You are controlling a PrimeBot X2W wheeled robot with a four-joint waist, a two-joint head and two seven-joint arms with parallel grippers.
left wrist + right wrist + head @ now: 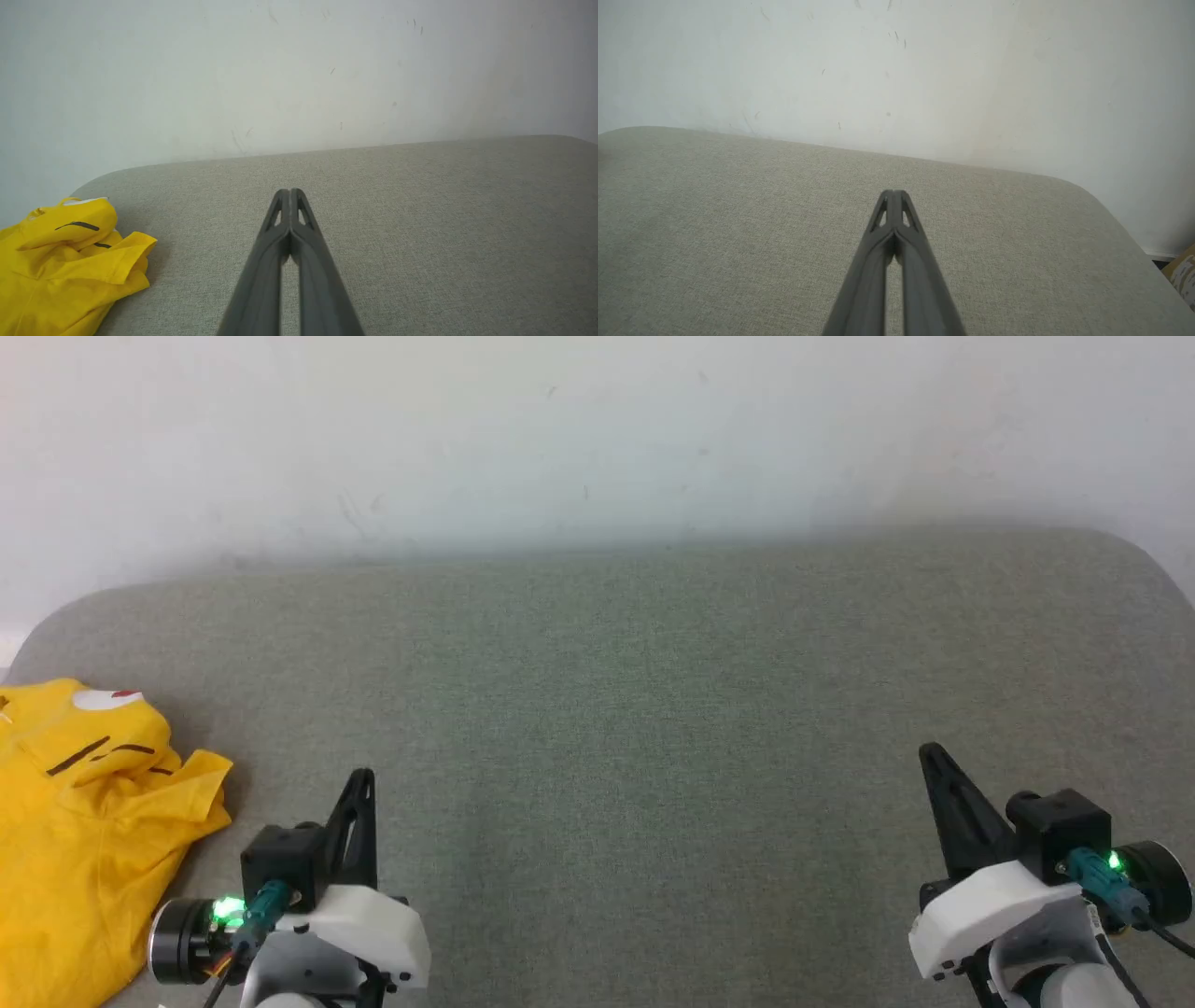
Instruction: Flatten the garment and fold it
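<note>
Nearest to you, at the lower left, the left gripper (363,782) has its two long dark fingers pressed together, with nothing between them. At the lower right, the right gripper (934,761) is the same: closed tip to tip and empty. Both point over the wide grey-green woven cushion (616,709). The bright yellow thin T-shirt (84,821) lies crumpled at the left edge of the cushion, near the left gripper and well apart from the right one. On its far fold you see a white patch with a little red, and thin black lines. Behind the cushion stands a scuffed white wall (560,429).
</note>
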